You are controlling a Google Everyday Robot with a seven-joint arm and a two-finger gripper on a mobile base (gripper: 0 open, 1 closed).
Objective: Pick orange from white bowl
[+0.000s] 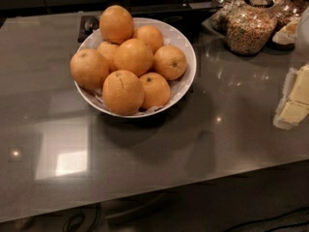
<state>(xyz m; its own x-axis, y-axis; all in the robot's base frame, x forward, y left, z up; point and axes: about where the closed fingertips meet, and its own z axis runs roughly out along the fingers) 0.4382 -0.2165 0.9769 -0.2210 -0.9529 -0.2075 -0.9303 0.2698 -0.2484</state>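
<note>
A wide white bowl stands on the grey table, left of centre, piled with several oranges. A large, round, smooth-skinned orange sits on top in the middle of the pile. Another large smooth orange rests at the back rim. An orange with a dark crease line lies at the front. Smaller oranges with dark stem dots lie on the right side. My gripper shows as pale cream parts at the right edge of the view, well to the right of the bowl and apart from it.
Glass jars of cereal and snacks stand at the back right on the table. A dark flat object lies behind the bowl. The table's front edge runs across the bottom, with cables on the floor below.
</note>
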